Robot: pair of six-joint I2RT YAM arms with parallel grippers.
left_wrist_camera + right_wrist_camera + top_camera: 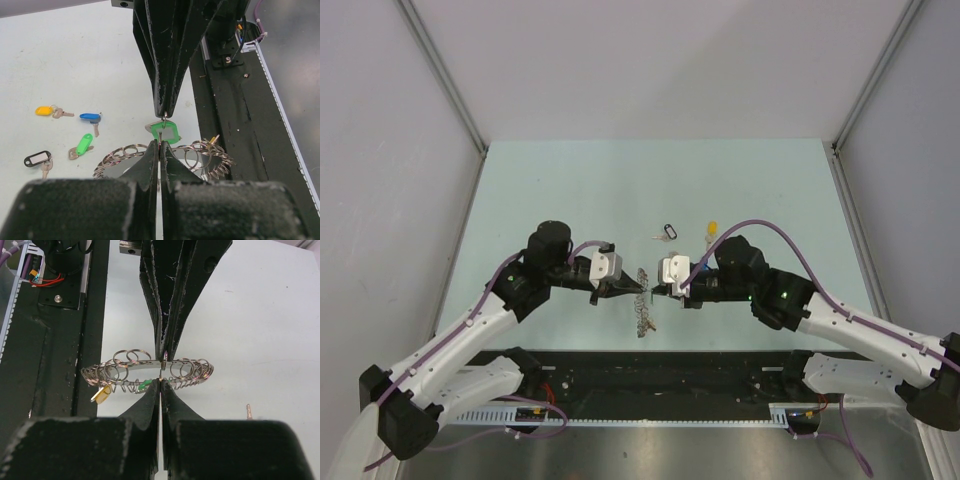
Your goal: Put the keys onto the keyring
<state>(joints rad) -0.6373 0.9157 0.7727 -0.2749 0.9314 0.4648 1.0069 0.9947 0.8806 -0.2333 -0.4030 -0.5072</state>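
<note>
Our left gripper (159,146) is clamped on the rim of the keyring (145,371), steadying it just ahead of its tips. Meeting it tip to tip, our right gripper (161,385) pinches the green key (165,132) close to that rim, seemingly ready for threading.

We are reading no text, number, brand or sign in any view. In the left wrist view we are seeing a white label slip in the head of the black key (37,159), well to the left of the jaws. It is showing too small for us to make out any writing. The green key (165,131), right at the jaw tips, is showing a pale window in its head, and we are reading nothing on it either.
</note>
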